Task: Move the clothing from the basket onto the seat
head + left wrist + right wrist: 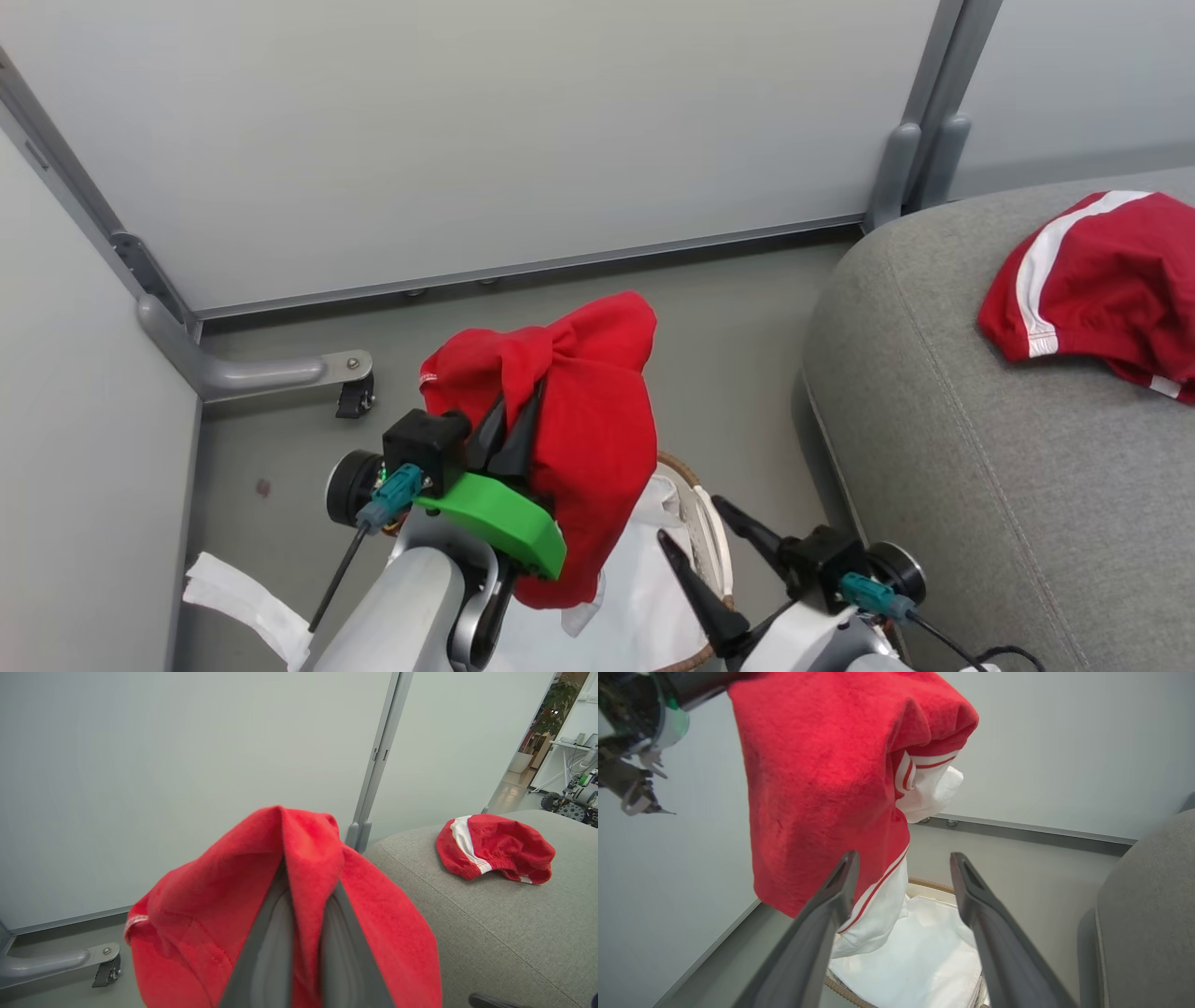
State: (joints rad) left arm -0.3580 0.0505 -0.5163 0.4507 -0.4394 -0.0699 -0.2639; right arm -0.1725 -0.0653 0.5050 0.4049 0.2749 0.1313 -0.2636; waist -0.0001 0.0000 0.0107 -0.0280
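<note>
Bunched, soft red garment (597, 411) pinched by left gripper (520, 397) — right gripper (690, 519) spread, empty.

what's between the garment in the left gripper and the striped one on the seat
From the held garment: bare floor, then bare seat fabric, as the head view shows.

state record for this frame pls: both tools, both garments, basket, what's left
held garment: red, hanging above the basket
left tool: shut on held garment
right tool: open, holding nothing, over the basket's edge
striped garment: red with a white stripe, lying on the seat
basket contents: white liner showing inside
remaining: held garment not yet on the seat
</note>
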